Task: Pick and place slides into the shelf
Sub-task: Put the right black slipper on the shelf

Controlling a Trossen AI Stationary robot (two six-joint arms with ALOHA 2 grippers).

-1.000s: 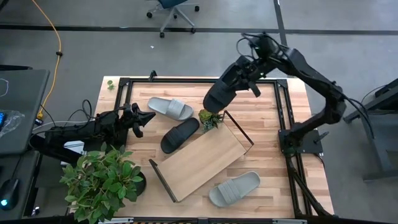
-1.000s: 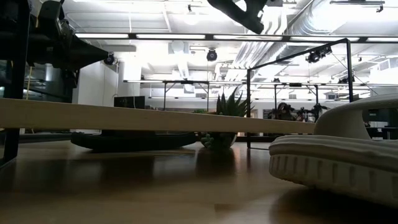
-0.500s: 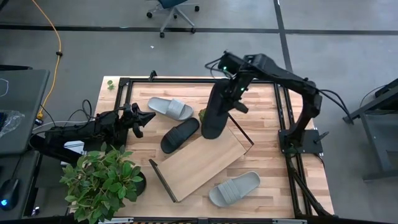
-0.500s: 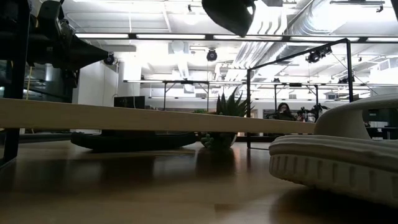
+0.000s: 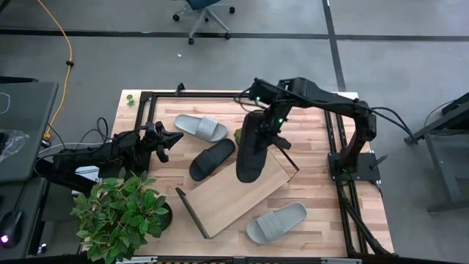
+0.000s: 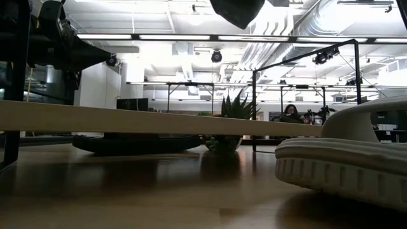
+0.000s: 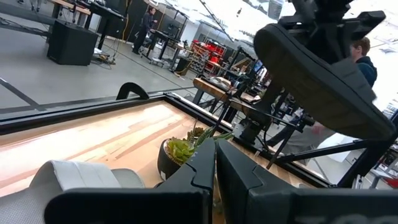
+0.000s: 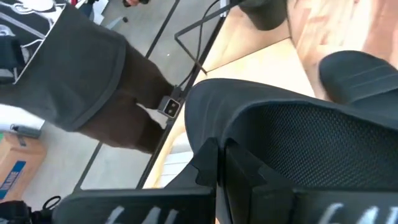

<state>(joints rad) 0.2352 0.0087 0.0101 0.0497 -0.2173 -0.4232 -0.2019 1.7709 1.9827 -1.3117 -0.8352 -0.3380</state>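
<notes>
Four slides were in view, and only one was off the table; the right gripper (image 5: 268, 126) held a black slide (image 5: 251, 149) in the air, its jaws pinched on the slide's strap, so that the slide hung toe-down over the far end of the shelf (image 5: 242, 188); that tilt looked like a result of gripping by the strap, and it would let the toe meet the plank first. The shelf lay askew across the middle of the table (image 5: 315, 132), bare of slides; I judged the carry nearly done and the lowering yet to come.

The second black slide (image 5: 212, 159) lay flat just beside the shelf's far edge, close under the carried one, so a careless descent could knock it; a small plant (image 5: 248, 139) stood at the shelf's corner, also near the drop path. One grey slide (image 5: 201, 127) lay toward the table's back; the other grey slide (image 5: 276, 222) lay on the near side of the shelf, well apart from the rest.

The left gripper (image 5: 163, 141) waited at the table's left edge beside a large plant (image 5: 121, 210), jaws pressed together, clear of the right arm's reach.
</notes>
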